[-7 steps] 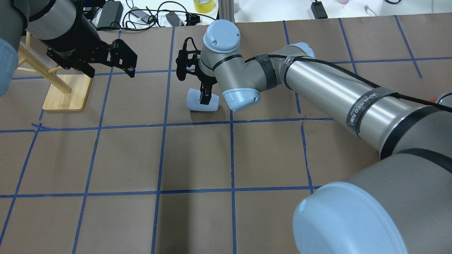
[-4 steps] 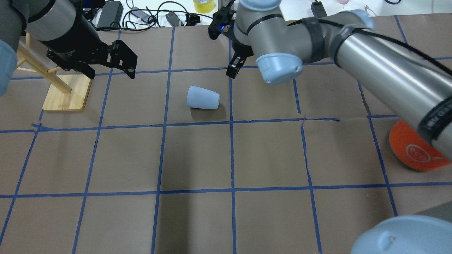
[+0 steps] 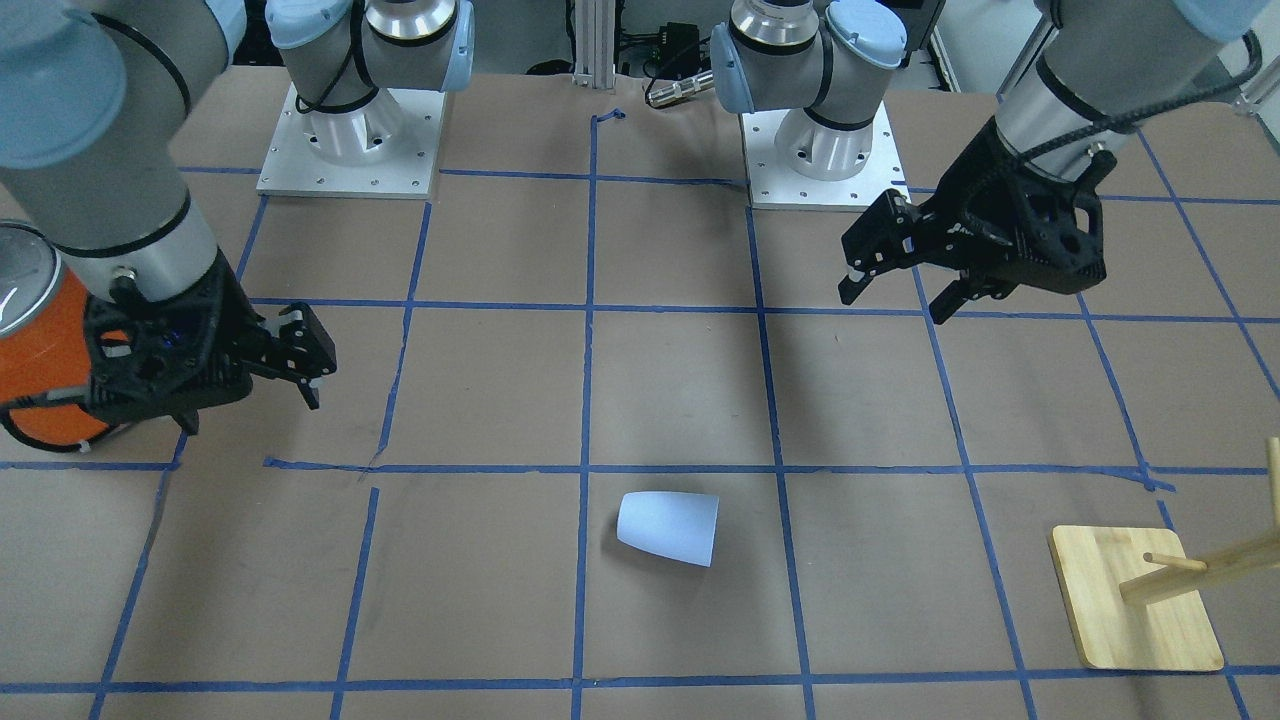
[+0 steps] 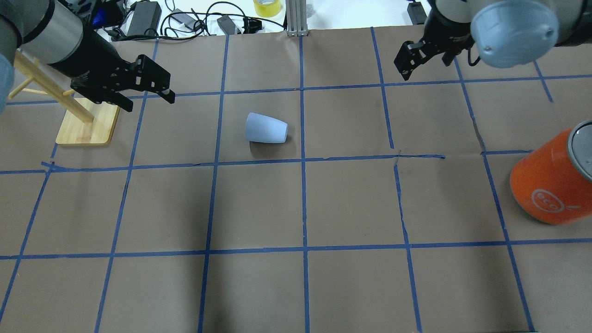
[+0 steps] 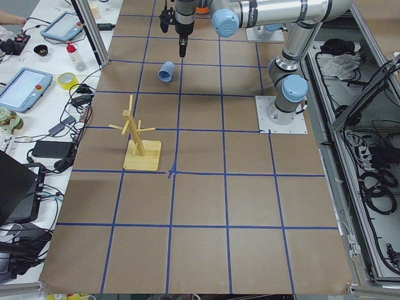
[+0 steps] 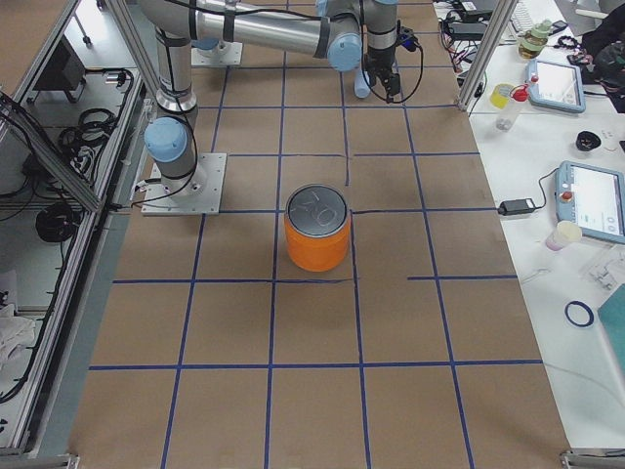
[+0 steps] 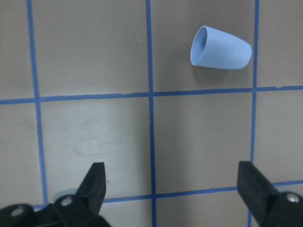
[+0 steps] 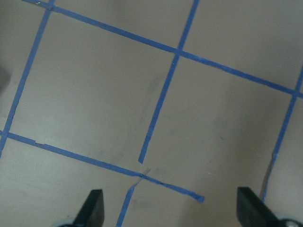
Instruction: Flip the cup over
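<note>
The cup (image 4: pixel 266 128) lies on its side on the brown table, with nothing touching it. Its mouth faces the robot's left. It also shows in the front view (image 3: pixel 668 527), the left wrist view (image 7: pixel 220 48) and the exterior left view (image 5: pixel 166 70). My left gripper (image 4: pixel 149 102) is open and empty. It hovers to the left of the cup, near the wooden rack, and shows in the front view (image 3: pixel 893 303) and its wrist view (image 7: pixel 173 189). My right gripper (image 4: pixel 425 67) is open and empty, far right of the cup at the back. It shows in its wrist view (image 8: pixel 173 213) over bare table.
A large orange can (image 4: pixel 552 185) with a silver top stands at the right edge. A wooden peg rack (image 4: pixel 88 122) stands at the left, under the left arm. Cables and adapters (image 4: pixel 185 21) lie beyond the table's far edge. Blue tape lines grid the table.
One second ago my right gripper was down at the cup. It has since lifted and swung far to the right. The cup still lies on its side. The left gripper shifted slightly.
</note>
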